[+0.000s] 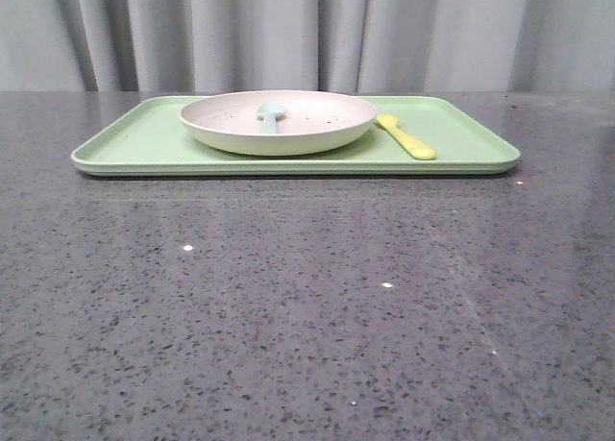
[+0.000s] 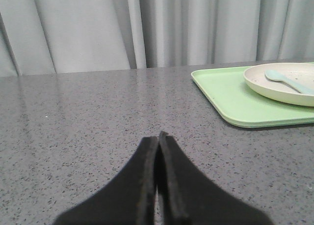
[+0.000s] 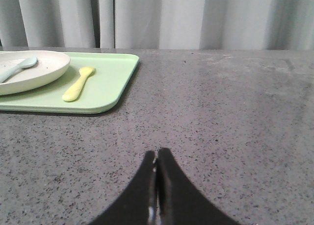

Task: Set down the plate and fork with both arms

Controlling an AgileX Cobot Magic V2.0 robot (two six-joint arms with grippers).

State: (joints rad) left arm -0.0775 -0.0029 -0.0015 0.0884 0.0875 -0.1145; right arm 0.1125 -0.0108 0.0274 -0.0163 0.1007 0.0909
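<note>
On the grey table (image 1: 307, 316) sits the green tray (image 1: 135, 143), carrying the plate (image 1: 279, 134) with a pale blue spoon (image 1: 270, 114) inside, possibly face down. The fork (image 1: 405, 137) lies on the tray beside the plate. Left gripper (image 2: 158, 139) and right gripper (image 3: 157, 156) both pinched closed, empty.

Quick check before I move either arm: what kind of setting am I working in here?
Most likely a lab or test bench staged as a dining setup, not a real kitchen: a bare grey speckled countertop, a plain grey curtain as backdrop, and one green tray with the plate and the fork.
</note>
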